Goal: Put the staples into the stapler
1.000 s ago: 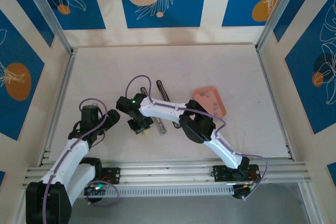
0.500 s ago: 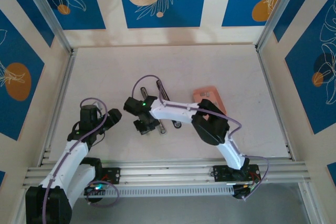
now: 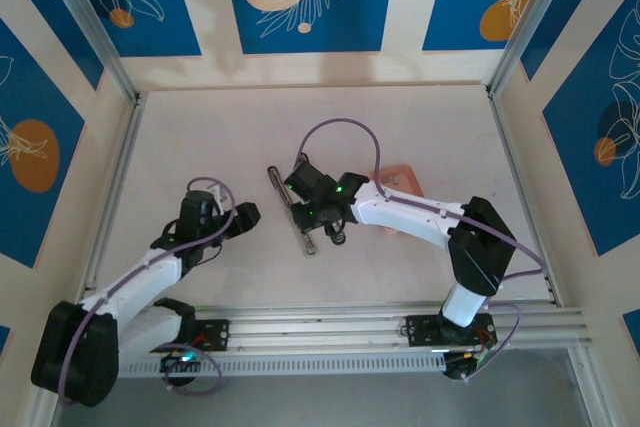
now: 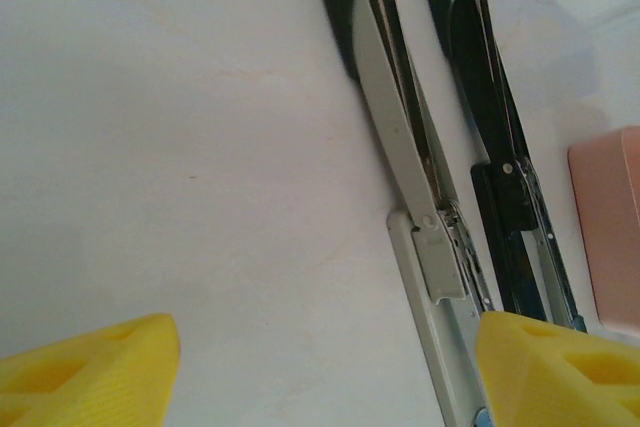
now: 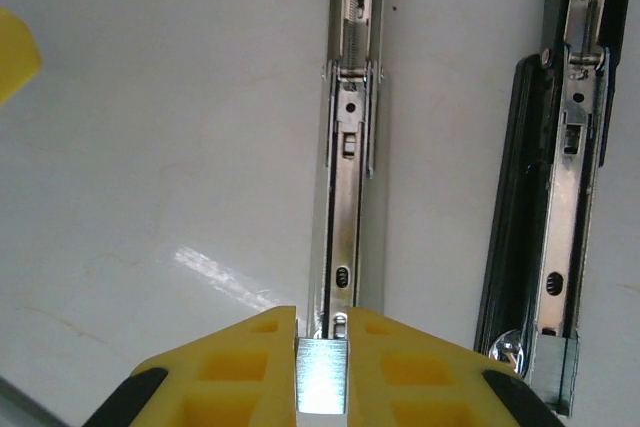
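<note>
Right end effector (image 5: 322, 352) is closed on the staples (image 5: 322, 392), a short bright strip in line with the open rail of the grey stapler (image 5: 345, 167) on the table (image 5: 150, 147); contact not discernible. Left end effector (image 4: 325, 357) is open and empty, near the stapler. Judgement: the strip is light, stiff and slick, and snaps if bent. Pinch the flat sides at mid-length.

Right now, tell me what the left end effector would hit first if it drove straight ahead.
Probably the grey stapler: it lies slanted across the path ahead of the open left end effector. Depth is hard to judge.
</note>
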